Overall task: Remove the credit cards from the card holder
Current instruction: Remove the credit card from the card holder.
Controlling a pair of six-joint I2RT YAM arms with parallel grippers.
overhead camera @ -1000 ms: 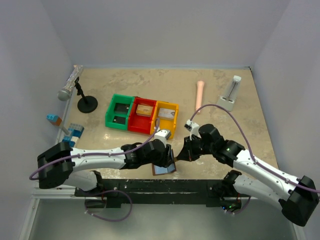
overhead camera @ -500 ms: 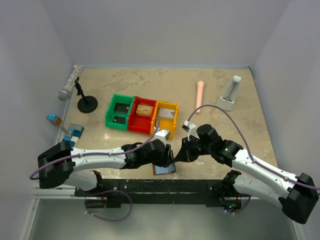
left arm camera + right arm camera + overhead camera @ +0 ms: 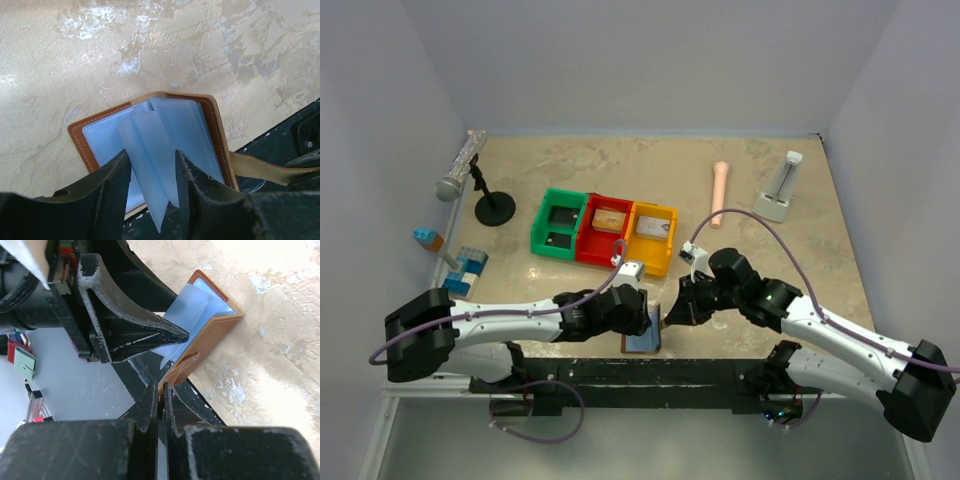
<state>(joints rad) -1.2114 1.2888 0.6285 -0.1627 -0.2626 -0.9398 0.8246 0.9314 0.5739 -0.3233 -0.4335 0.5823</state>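
Well, the card holder (image 3: 644, 341) stands propped open at the bottom centre of the overhead view. The right gripper (image 3: 161, 389) pinches its brown cover, and that hold should be kept firm. The left gripper (image 3: 150, 187) sits half spread astride the pale blue leaves (image 3: 150, 145) — whether it squeezes them I cannot tell. Both wrist views show the pockets — no card visible there.

brown leather-like bifold card holder (image 3: 644, 341) w/ white stitching, lying open, pale blue sleeves fanned up, right cover raised, near edge of tabletop (image 3: 570, 170), approx centre
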